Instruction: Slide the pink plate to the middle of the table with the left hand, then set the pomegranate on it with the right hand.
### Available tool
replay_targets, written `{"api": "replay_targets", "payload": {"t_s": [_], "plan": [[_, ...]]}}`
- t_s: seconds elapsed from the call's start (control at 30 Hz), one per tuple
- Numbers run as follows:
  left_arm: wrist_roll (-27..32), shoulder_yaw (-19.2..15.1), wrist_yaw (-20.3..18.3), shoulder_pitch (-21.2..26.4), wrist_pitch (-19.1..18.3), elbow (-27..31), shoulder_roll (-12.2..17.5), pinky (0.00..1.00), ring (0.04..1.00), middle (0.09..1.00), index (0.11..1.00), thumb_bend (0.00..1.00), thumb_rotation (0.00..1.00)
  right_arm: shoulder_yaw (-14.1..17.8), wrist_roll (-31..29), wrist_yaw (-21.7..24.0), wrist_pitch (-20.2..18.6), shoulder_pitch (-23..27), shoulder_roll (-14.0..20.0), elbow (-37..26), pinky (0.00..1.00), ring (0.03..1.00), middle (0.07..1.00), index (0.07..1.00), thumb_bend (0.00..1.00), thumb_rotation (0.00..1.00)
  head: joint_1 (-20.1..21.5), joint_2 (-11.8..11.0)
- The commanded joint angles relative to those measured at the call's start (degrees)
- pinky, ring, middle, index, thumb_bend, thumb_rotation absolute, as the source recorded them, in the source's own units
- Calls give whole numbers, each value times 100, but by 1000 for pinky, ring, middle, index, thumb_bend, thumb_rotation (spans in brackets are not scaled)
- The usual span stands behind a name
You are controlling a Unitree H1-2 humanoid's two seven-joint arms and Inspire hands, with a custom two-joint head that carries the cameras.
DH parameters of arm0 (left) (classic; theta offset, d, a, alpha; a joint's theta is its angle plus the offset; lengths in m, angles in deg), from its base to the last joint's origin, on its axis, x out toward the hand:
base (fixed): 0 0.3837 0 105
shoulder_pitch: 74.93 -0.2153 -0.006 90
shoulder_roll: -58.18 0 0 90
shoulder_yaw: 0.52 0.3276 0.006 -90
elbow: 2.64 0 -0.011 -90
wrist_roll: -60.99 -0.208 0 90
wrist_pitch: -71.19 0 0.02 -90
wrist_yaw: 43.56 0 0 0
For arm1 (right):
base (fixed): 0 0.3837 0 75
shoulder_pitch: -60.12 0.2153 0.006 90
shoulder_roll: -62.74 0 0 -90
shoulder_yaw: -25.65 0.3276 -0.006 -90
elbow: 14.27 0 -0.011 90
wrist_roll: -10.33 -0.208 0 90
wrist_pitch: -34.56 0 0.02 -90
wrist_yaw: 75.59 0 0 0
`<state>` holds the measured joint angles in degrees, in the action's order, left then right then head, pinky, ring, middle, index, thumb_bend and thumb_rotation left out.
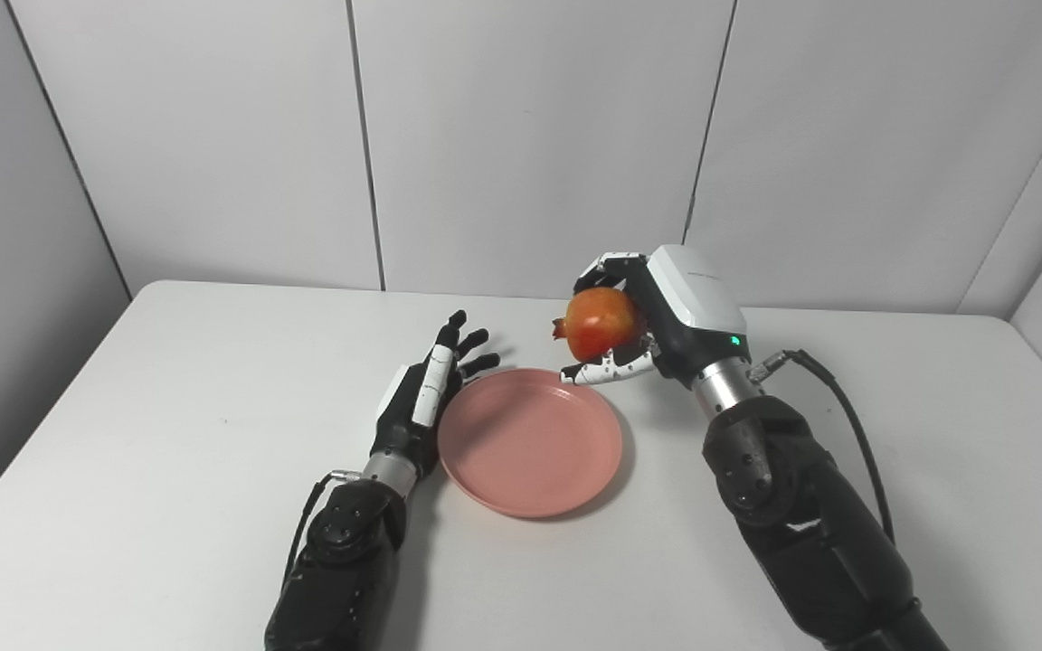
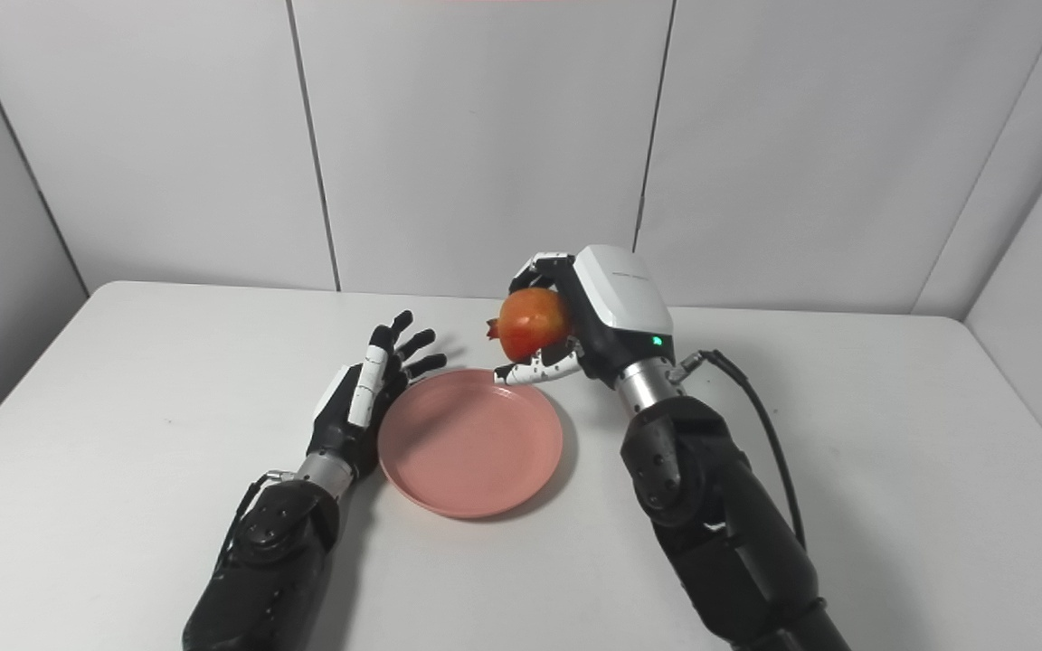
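- Left hand (image 1: pixel 426 389) first, since it sits nearest to me: I see it lying low over the table (image 1: pixel 168 434), fingers spread apart and pointing toward the far edge, holding nothing. Its inner side is just beside the left rim of the pink plate (image 1: pixel 530 443); whether it actually touches the rim I cannot tell.
- Next out, the pink plate rests flat on the table, roughly midway between the left and right edges and a little nearer the far edge than the front one. Nothing lies in it.
- Farther back, my right hand (image 1: pixel 657 321) is raised off the table, beyond the plate's far right rim. Its fingers are wrapped around the pomegranate (image 1: pixel 602 324), with the white fingertips (image 1: pixel 598 371) curling under the fruit.
- I see the pomegranate clear of the table, held in the air above the plate's far rim (its little crown points toward the left edge of the table). It does not touch the plate.
- At the far edge, grey wall panels (image 1: pixel 530 136) stand behind the table.
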<state>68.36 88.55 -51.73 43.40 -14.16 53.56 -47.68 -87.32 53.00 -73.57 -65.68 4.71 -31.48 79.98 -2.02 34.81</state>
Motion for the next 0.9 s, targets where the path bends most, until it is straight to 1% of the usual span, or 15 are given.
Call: {"api": "replay_targets", "payload": {"t_s": [0.0,0.07,0.13,0.3,0.43,0.57,0.67,0.87], "plan": [[-33,9,69,29,-123,-178,-61,768,824,907,1000,851,968,31,107,-182,290,321,-32,-50,195,257,410,522,520,6,-46,-6],[-44,10,82,40,-110,-189,-70,764,826,908,1000,855,968,29,126,-228,351,301,-60,0,191,251,459,489,528,4,-82,-16],[-32,6,86,46,-107,-193,-76,765,827,910,1000,857,967,39,113,-223,388,278,-89,43,186,245,469,482,530,3,-113,-29],[-13,-9,88,52,-95,-199,-74,785,828,912,1000,857,966,5,87,-147,420,244,-120,145,190,251,472,482,529,4,-148,-38],[-34,-3,90,51,-86,-201,-52,809,840,920,1000,861,975,-23,84,-183,544,230,-134,287,198,261,472,482,529,3,-159,-55],[-21,-19,101,63,-81,-223,-59,798,833,914,1000,871,970,-26,73,-154,539,234,-159,423,194,257,472,482,529,3,-159,-65],[-13,-30,120,70,-87,-216,-84,795,830,912,1000,873,965,1,44,-189,585,251,-171,609,204,270,408,519,520,5,-177,-53],[-22,-16,119,79,-81,-253,-89,789,826,912,1000,868,965,-19,1,-234,637,284,-235,948,215,283,400,522,520,5,-167,-33]]}}
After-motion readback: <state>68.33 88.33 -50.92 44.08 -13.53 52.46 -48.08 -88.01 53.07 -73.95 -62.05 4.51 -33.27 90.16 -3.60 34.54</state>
